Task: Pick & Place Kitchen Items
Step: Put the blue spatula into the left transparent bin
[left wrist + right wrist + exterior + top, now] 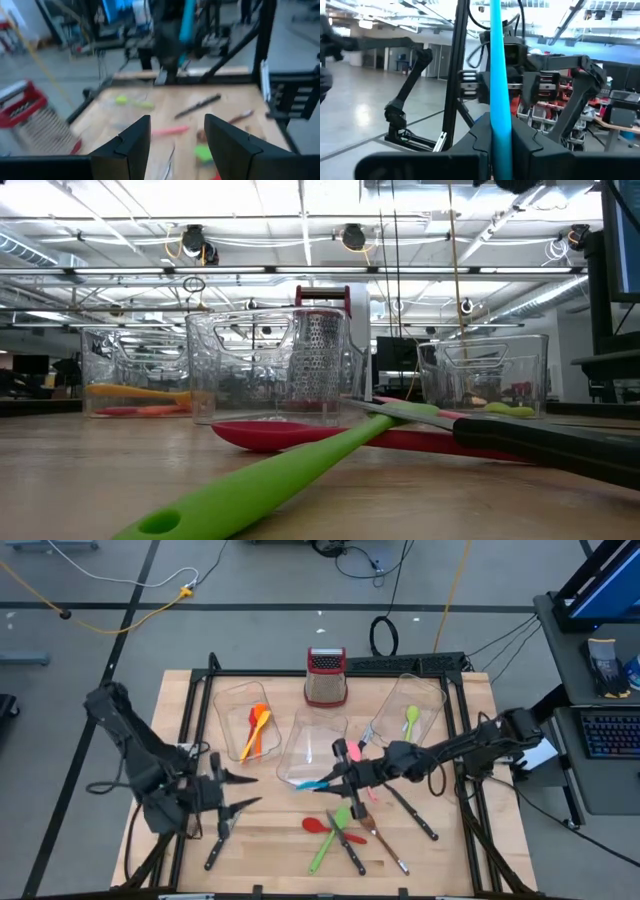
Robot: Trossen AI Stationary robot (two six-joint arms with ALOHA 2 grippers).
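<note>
Right hand: the right hand (330, 783) hangs over the middle of the desk (270, 845), at the near edge of the centre bin (312, 745), clamped on the blue utensil (308, 783)
Blue utensil: in the right wrist view its blue handle (499, 85) stands straight up between the two dark fingers (475, 140); from above it sticks out of the hand toward the left arm
Left hand: the left hand (240, 792) moves over the left part of the desk, its fingers (131, 145) parted and holding nothing
Left bin: the clear bin (243, 710) at the back left holds an orange spatula (253, 732) and another orange utensil beside it
Right bin: the clear bin (405, 712) at the back right holds a light green spoon (411, 720)
Grater: a red-topped metal grater (325, 677) stands at the back edge between the bins
Loose items: near the front of the desk lie a red spoon (322, 827), a green spatula (330, 838), a brown-handled spoon (385, 845) and a black-handled knife (415, 815), some crossing each other; one more black-handled knife (217, 845) lies under the left hand
Pink item: a pink utensil (357, 762) lies just beside the right hand
</note>
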